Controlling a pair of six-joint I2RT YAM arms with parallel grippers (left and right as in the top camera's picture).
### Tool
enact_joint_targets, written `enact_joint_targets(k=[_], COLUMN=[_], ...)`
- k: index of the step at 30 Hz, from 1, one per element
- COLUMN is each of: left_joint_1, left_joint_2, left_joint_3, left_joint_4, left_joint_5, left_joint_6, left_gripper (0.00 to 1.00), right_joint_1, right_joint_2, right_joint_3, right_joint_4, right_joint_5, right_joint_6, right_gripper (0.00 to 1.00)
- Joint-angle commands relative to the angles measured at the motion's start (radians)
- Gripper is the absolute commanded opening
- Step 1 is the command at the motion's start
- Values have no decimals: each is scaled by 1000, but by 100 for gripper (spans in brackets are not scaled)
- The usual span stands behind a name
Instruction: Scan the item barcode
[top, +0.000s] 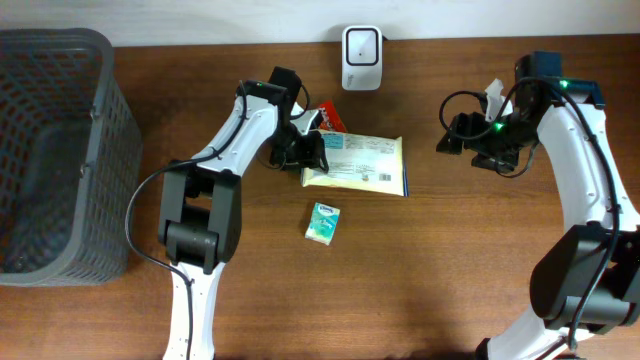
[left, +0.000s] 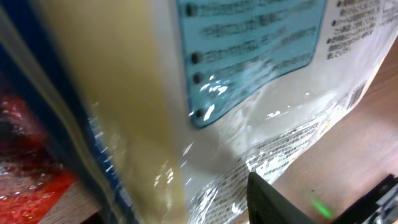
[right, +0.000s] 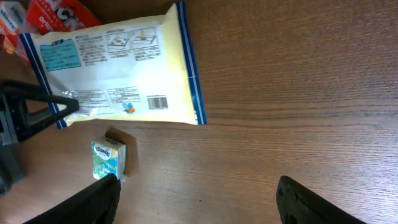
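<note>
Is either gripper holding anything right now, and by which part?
Left gripper straddles one short end of the yellow pack; a firm hold cannot be told. Right gripper open, empty.

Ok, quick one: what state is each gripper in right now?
Left gripper: at the pack's left edge; whether it grips cannot be told.
Right gripper: open, holding nothing.
</note>
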Motion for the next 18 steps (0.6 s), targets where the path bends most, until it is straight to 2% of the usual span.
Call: enact_joint_targets(k=[1,2,6,10,15,18], left_joint_1=[3,3,4,8,8,8], left_joint_2=[3,2,2,-23,-64,-77], left_joint_3=[-9,-8,18,163,403,514], left_joint_4=[18,24,10,-64,-195,-267], left_joint_5=[32,30,21,0,-147,-294], left_joint_6=[6,6,6,6,6,6], left_gripper=[20,0,0,0,0,0], right_joint_1=[6,6,6,6,6,6], right_joint_2=[3,3,3,3,3,3], right_joint_3=[-3,-3,-3,-3,-3,-3], right_joint_4=[-3,-5,-5,-5,-5,-4], right_joint_5=[-12,-12,-12,-11,-11,-9], right_joint_6=[-11,-11,-11,-11,-11,-11], right_gripper=[81,81,81,81,81,80])
